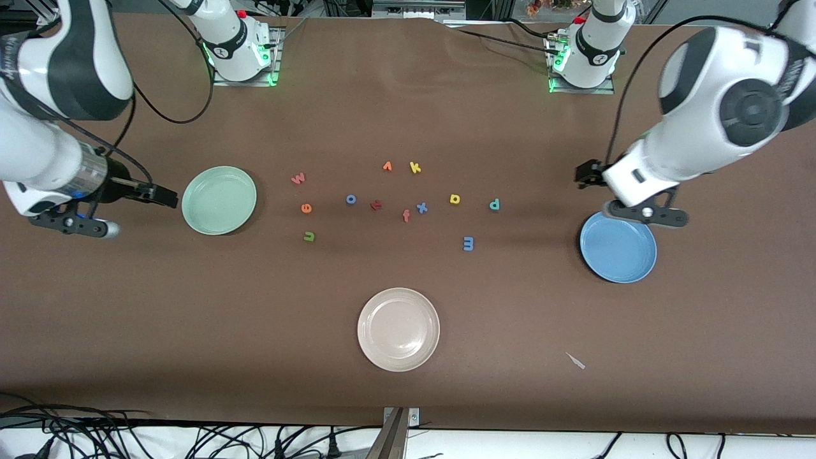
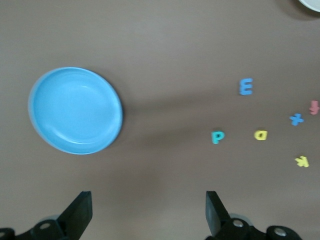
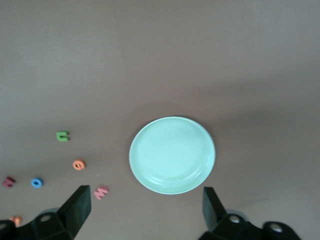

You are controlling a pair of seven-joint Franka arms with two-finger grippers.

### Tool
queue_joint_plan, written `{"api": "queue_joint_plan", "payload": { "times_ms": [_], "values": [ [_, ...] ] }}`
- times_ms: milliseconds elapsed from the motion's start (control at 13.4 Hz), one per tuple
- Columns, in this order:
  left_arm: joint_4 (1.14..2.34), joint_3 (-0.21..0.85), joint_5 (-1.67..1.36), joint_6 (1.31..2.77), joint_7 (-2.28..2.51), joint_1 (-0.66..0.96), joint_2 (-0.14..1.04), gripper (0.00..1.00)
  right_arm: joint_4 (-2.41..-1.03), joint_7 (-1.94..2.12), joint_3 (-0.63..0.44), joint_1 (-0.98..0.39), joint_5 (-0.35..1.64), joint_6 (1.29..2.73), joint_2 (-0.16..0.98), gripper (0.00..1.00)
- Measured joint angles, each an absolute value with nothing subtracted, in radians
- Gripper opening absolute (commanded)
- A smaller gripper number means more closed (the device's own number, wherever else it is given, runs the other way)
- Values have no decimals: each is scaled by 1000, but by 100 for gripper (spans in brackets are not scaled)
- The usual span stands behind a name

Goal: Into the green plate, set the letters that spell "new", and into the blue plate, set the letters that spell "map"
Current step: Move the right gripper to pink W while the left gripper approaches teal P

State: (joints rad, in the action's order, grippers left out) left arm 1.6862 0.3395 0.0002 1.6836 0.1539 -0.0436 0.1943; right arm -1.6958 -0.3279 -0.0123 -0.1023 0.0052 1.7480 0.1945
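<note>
The green plate lies toward the right arm's end of the table, the blue plate toward the left arm's end. Between them lie a salmon w, an orange e and a green n, then a blue m, a yellow a and a teal p. My right gripper hangs open and empty over bare table beside the green plate. My left gripper hangs open and empty over bare table beside the blue plate.
A beige plate sits nearer the front camera than the letters. Other letters lie in the middle: yellow k, orange v, blue o, red letter, salmon f, blue x.
</note>
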Motion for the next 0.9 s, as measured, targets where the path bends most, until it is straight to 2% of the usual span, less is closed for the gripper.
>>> {"api": "queue_joint_plan", "payload": {
  "times_ms": [149, 299, 448, 598, 747, 897],
  "values": [
    [1704, 397, 0, 1741, 237, -40, 228, 100, -1757, -516, -9, -169, 5, 1846, 222, 98],
    [1758, 444, 0, 1846, 314, -39, 253, 100, -1880, -732, -7, -243, 5, 1977, 241, 97],
    [1853, 485, 3, 1984, 385, -38, 263, 100, -1974, -939, -4, -308, 5, 2030, 242, 90],
    [1955, 517, 30, 2116, 453, -33, 267, 100, -2053, -1064, -1, -355, 5, 2082, 237, 94],
    [2050, 523, 43, 2238, 488, -17, 269, 100, -2171, -1205, 21, -365, 5, 2231, 226, 99],
    [2124, 524, 49, 2332, 502, -8, 275, 100, -2271, -1322, 66, -367, 5, 2326, 221, 98]
  ]
}}
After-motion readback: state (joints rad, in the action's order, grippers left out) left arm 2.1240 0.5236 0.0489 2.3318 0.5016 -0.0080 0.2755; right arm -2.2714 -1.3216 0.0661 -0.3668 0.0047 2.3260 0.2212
